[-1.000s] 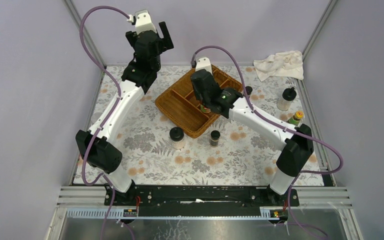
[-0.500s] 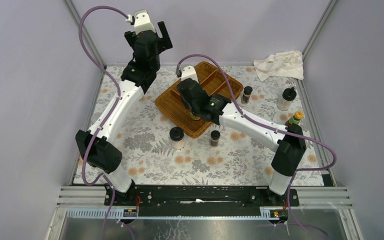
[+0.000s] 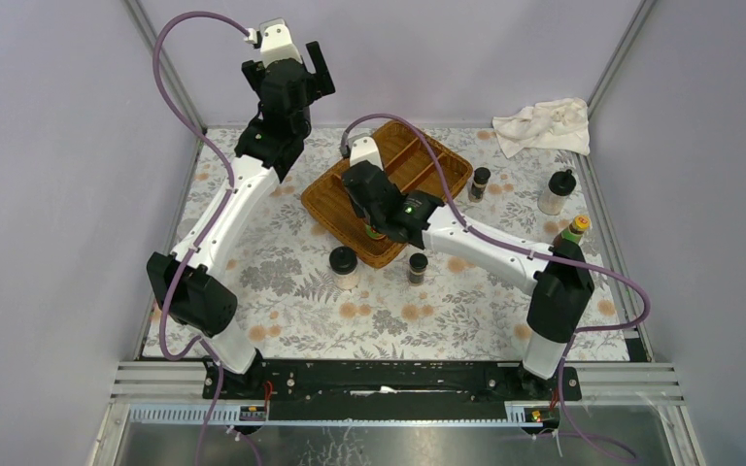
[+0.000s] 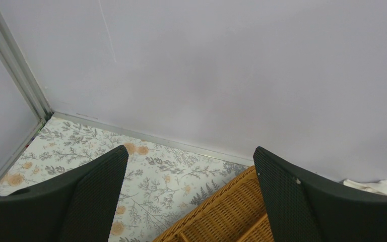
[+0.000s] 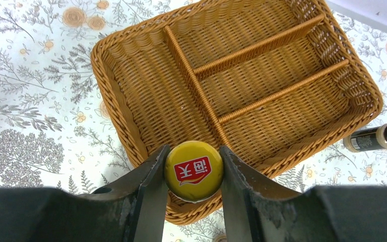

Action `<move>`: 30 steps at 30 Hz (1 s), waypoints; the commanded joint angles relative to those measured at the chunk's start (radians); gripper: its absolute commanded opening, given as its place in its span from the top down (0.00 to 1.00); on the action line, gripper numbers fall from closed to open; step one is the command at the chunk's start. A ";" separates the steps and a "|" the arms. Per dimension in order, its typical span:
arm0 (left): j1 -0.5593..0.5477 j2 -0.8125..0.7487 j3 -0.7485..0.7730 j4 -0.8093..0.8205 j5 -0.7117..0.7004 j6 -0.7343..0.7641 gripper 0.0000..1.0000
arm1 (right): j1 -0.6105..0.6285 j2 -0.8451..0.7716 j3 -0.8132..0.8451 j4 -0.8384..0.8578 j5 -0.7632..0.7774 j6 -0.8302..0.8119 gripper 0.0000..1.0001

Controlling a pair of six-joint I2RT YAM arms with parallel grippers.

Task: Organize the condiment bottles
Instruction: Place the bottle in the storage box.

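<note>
My right gripper (image 5: 194, 151) is shut on the yellow cap of a sauce bottle (image 5: 194, 174) and holds it upright over the near edge of the brown wicker tray (image 5: 108, 85). In the top view this gripper (image 3: 374, 226) is above the tray's (image 3: 432, 155) near-left part. My left gripper (image 4: 190, 151) is open and empty, raised high near the back wall (image 3: 301, 70). On the table stand a black-lidded jar (image 3: 343, 265), a small dark spice jar (image 3: 418, 267), another dark jar (image 3: 480, 182), a white shaker (image 3: 556, 191) and a second yellow-capped sauce bottle (image 3: 573, 230).
A crumpled white cloth (image 3: 542, 124) lies at the back right corner. The tray's compartments show no bottles in the right wrist view. A dark spice jar (image 5: 378, 137) stands just right of the tray. Purple walls close in the floral table on three sides.
My right gripper has carried the yellow-capped bottle leftward and nearer across the tray. The left arm has not moved.
</note>
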 commanded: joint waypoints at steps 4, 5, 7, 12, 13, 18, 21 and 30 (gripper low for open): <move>0.007 -0.029 0.015 0.018 -0.019 0.004 0.01 | 0.010 -0.084 -0.033 0.157 -0.003 0.012 1.00; 0.008 -0.029 0.016 0.018 -0.018 0.004 0.01 | 0.010 -0.087 -0.042 0.165 -0.004 0.010 1.00; 0.007 -0.028 0.016 0.018 -0.018 0.005 0.01 | 0.009 -0.091 -0.059 0.186 -0.004 0.009 1.00; 0.007 -0.028 0.013 0.022 -0.020 0.008 0.01 | 0.009 -0.104 -0.105 0.232 -0.006 0.005 1.00; 0.007 -0.028 0.012 0.022 -0.018 0.008 0.01 | 0.009 -0.105 -0.113 0.240 -0.005 0.005 1.00; 0.007 -0.019 0.013 0.022 -0.018 0.008 0.01 | 0.010 -0.114 -0.153 0.281 -0.002 0.001 1.00; 0.008 -0.012 0.012 0.022 -0.015 0.007 0.01 | 0.010 -0.118 -0.175 0.303 -0.003 0.001 1.00; 0.007 0.001 0.013 0.022 -0.018 0.011 0.01 | 0.009 -0.135 -0.233 0.370 0.008 0.006 1.00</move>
